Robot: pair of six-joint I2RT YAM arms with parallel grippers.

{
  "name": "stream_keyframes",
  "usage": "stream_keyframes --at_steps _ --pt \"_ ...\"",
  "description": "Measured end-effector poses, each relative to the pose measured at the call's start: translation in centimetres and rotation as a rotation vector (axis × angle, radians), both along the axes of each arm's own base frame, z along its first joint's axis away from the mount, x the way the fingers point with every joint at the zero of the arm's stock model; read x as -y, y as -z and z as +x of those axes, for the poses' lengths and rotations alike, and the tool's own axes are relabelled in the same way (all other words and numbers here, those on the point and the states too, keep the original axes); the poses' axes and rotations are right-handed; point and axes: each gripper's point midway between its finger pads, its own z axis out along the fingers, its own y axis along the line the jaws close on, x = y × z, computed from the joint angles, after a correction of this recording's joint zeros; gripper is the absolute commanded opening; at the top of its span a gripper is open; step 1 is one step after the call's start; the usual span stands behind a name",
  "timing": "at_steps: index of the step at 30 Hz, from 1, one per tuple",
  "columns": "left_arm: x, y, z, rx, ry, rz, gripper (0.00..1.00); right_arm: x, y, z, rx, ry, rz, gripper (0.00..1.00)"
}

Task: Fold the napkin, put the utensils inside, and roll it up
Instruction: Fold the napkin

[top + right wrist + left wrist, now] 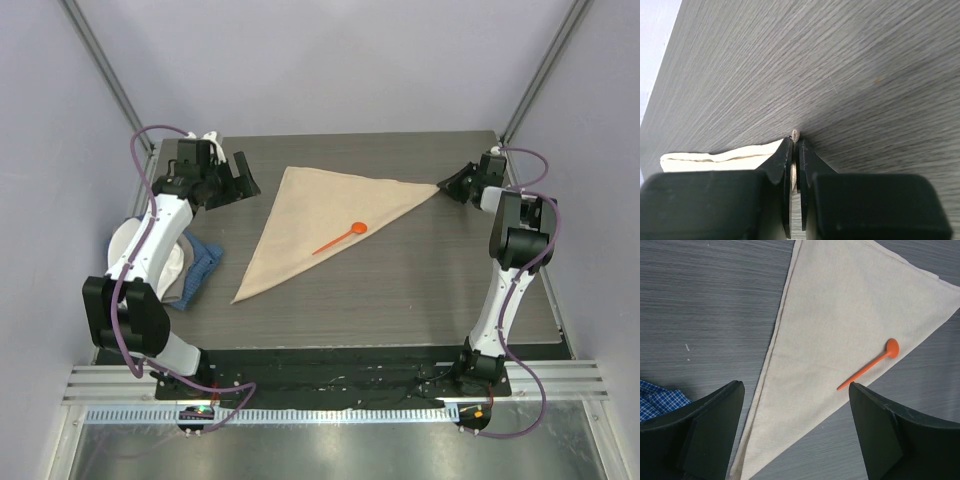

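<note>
Closest to the right wrist camera, the two fingers (782,162) of the right gripper (796,150) stand almost together with a strip of beige cloth between them. The jaws are narrow and pinch the right-hand corner of the napkin (310,225).

In the overhead view, we find the napkin lying flat on the middle and far part of the table (420,300), folded into a triangle. Its doubled edge shows in the left wrist view. One point lies at the far left, one at the near left, and the third reaches the right gripper at the far right.

One orange spoon (340,238) rests on the cloth, close to the long edge that faces the arm bases, with its bowl toward the right. We see no other utensil.

The left gripper (796,386) stands just beside the far-left point of the napkin, jaws wide, nothing between them. A blue cloth (200,270) lies off to the left beside the left arm, apart from the napkin.

We judge that folding is complete and placement has at least begun. The step in hand appears to be the grip on the corner that starts the roll, or a fold of that corner over the spoon.

The next move calls for raising the pinched corner only slightly. It should then be carried leftward over the spoon, so that both layers travel together and the spoon does not slide out.
</note>
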Motion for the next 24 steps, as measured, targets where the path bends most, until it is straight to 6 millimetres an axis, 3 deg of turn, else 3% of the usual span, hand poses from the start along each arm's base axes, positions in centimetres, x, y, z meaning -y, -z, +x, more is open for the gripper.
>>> stream_keyframes --at_steps 10,14,20,24 --pt "0.0 0.0 0.0 0.000 0.001 0.001 0.91 -1.4 -1.4 0.4 0.082 -0.005 0.038 0.01" --pt "0.0 0.0 0.0 0.000 0.001 0.000 0.91 -3.0 -4.1 0.5 0.142 -0.034 0.041 0.01" --pt "0.0 0.0 0.0 0.000 0.002 -0.002 0.91 -7.7 -10.7 0.4 0.294 -0.127 0.030 0.01" --pt "0.1 0.0 0.0 0.000 0.006 -0.006 0.91 -12.7 -12.5 -1.0 0.339 -0.219 0.041 0.01"
